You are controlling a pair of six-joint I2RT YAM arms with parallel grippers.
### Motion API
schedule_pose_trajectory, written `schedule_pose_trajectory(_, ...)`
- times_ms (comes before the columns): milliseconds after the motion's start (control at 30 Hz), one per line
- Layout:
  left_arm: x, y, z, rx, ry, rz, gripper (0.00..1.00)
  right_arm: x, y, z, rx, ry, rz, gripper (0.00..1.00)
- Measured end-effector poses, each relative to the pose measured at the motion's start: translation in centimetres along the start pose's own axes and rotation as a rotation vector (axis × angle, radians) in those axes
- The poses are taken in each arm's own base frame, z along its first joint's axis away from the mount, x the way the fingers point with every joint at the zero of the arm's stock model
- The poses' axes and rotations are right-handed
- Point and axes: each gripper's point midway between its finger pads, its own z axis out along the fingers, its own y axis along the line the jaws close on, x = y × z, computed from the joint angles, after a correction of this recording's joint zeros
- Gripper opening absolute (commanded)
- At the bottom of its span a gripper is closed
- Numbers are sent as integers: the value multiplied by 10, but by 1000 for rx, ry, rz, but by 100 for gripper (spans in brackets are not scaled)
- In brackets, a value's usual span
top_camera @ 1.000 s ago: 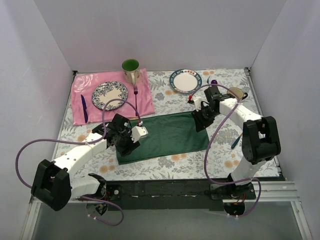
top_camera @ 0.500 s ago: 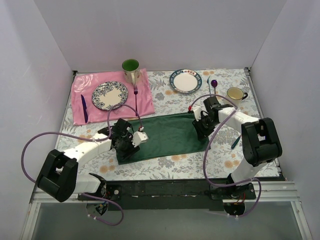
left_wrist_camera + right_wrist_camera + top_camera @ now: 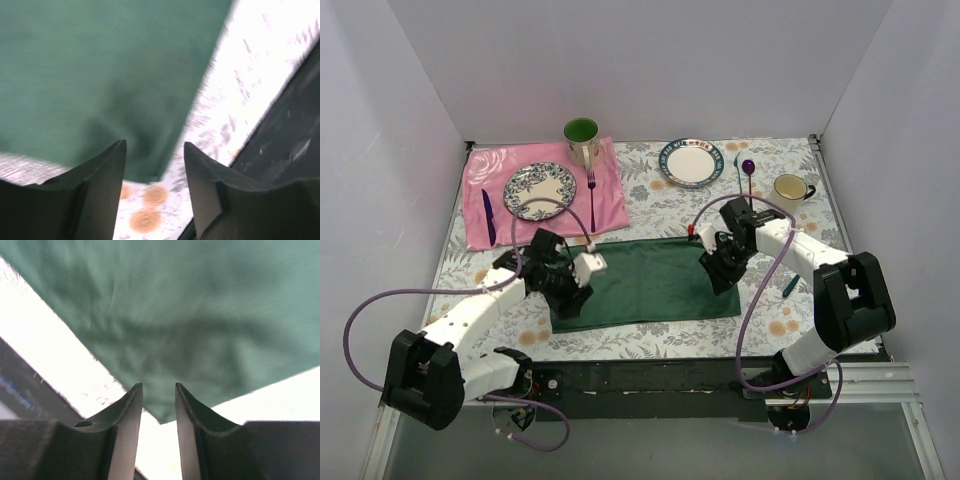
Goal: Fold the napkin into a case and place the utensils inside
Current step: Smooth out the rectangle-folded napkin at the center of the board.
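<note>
The dark green napkin (image 3: 645, 283) lies flat as a wide rectangle on the flowered tablecloth. My left gripper (image 3: 570, 293) hangs over its near left corner. In the left wrist view the napkin (image 3: 100, 70) ends in a corner seen between the fingers, and the left gripper (image 3: 155, 150) is open and holds nothing. My right gripper (image 3: 718, 268) is at the napkin's right edge. In the right wrist view the right gripper (image 3: 158, 390) is open over a corner of the napkin (image 3: 200, 315). A slim dark green utensil handle (image 3: 791, 284) shows right of the right gripper.
A pink cloth (image 3: 610, 205) at the back left carries a patterned plate (image 3: 539, 190), a purple knife (image 3: 488, 216) and a purple fork (image 3: 591, 188). Behind stand a green mug (image 3: 582, 138), a white plate (image 3: 691, 162), a purple spoon (image 3: 748, 167) and a cream mug (image 3: 790, 187).
The right gripper has shifted toward the near edge. The napkin, slanted a second ago, now lies squarer and closer to the arm bases.
</note>
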Motion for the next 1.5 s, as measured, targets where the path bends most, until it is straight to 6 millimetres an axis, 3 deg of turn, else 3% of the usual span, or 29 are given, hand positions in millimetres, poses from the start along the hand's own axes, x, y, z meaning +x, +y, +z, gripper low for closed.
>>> schedule_pose_trajectory(67, -21, 25, -18, -36, -78, -98, 54, -19, -8, -15, 47, -47, -35, 43)
schedule_pose_trajectory(167, -54, 79, -46, -110, -190, -225, 54, -56, -29, -41, 146, -137, -87, 43)
schedule_pose_trajectory(233, -68, 111, -55, -144, -237, -290, 55, -77, -47, -56, 212, -188, -114, 47)
schedule_pose_trajectory(333, -69, 133, -55, -161, -253, -367, 55, -98, -74, -65, 293, -224, -147, 55)
schedule_pose_trajectory(500, -68, 142, -38, -127, -230, -451, 55, -101, -102, -46, 341, -184, -191, 60)
schedule_pose_trajectory(700, -65, 145, -34, -121, -232, -503, 55, -102, -120, -28, 355, -146, -261, 56)
schedule_pose_trajectory(900, -65, 150, -37, -132, -248, -517, 55, -104, -133, -11, 347, -124, -290, 35)
schedule_pose_trajectory(933, -64, 151, -37, -134, -250, -517, 55, -104, -136, -6, 344, -119, -290, 24)
schedule_pose_trajectory(967, -64, 152, -38, -135, -251, -518, 55, -103, -139, -2, 342, -114, -291, 19)
schedule_pose_trajectory(1067, -63, 153, -39, -137, -254, -523, 55, -102, -144, 5, 331, -101, -289, 16)
schedule_pose_trajectory(1100, -63, 154, -39, -138, -255, -525, 54, -106, -146, 4, 335, -111, -291, 10)
schedule_pose_trajectory(1200, -61, 155, -39, -140, -257, -528, 54, -112, -153, 5, 334, -119, -288, 7)
schedule_pose_trajectory(1233, -61, 156, -40, -141, -258, -530, 54, -113, -155, 5, 335, -122, -286, 1)
schedule_pose_trajectory(1500, -50, 158, -26, -125, -233, -546, 49, -132, -168, 7, 321, -137, -285, 1)
